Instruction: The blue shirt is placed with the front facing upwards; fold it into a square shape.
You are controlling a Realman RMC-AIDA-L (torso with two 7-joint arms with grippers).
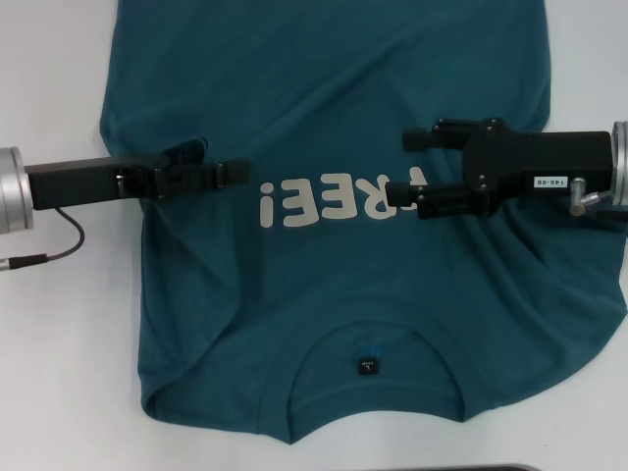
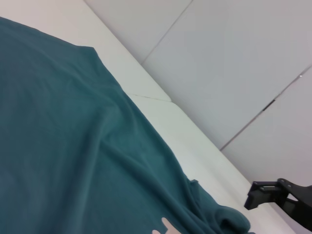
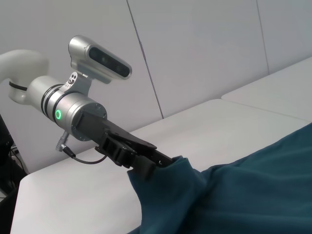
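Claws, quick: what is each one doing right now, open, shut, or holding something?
Left claw: open at a raised fold of the shirt, above its left side.
Right claw: open, over the lettering, holding nothing.

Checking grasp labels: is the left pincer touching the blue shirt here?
Touching. The right wrist view shows the left pincer open at a lifted fold of the blue shirt, with cloth draping from its tip.

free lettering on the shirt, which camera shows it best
The head view: the cream FREE lettering lies across the blue shirt, its end hidden by the right gripper. The left wrist view catches only a cream scrap at the frame's edge; the right wrist view shows none.
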